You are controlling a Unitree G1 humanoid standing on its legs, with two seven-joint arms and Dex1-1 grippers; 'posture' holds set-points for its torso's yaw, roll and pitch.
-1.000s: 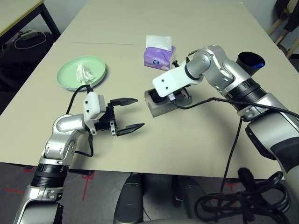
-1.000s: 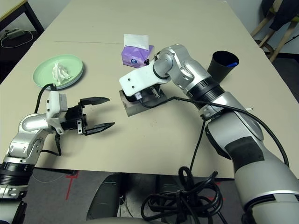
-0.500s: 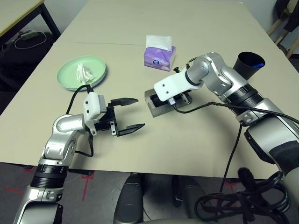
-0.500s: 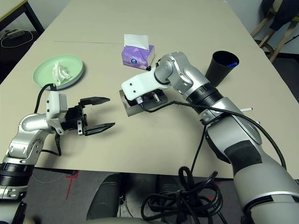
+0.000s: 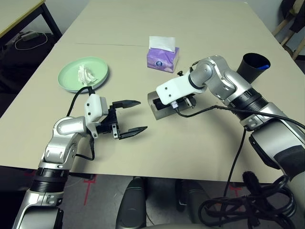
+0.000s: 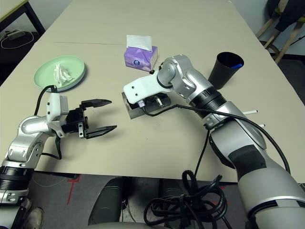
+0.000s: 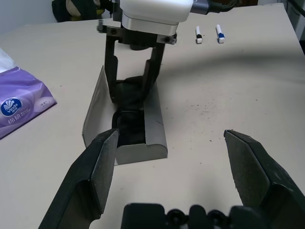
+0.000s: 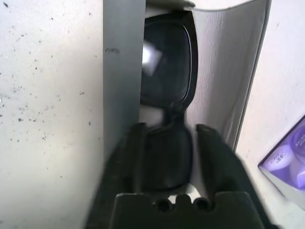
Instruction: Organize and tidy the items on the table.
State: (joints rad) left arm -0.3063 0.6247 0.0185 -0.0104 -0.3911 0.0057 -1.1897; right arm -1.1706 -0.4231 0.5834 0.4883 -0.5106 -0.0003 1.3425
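Stowing the black sunglasses [image 8: 167, 81] in the grey glasses case [image 7: 151, 129] looks like the step in hand: they lie inside it between the parted fingers of the right gripper [image 8: 167, 157], which should next lift clear so the lid can close, while the left gripper [image 5: 129, 116] hangs wide open, empty, beside the case over the bench [image 5: 190, 152].

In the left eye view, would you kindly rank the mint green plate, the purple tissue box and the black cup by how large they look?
1. mint green plate, clearly the widest.
2. purple tissue box and black cup look about alike; the arm covers part of the cup, so I leave them unranked.
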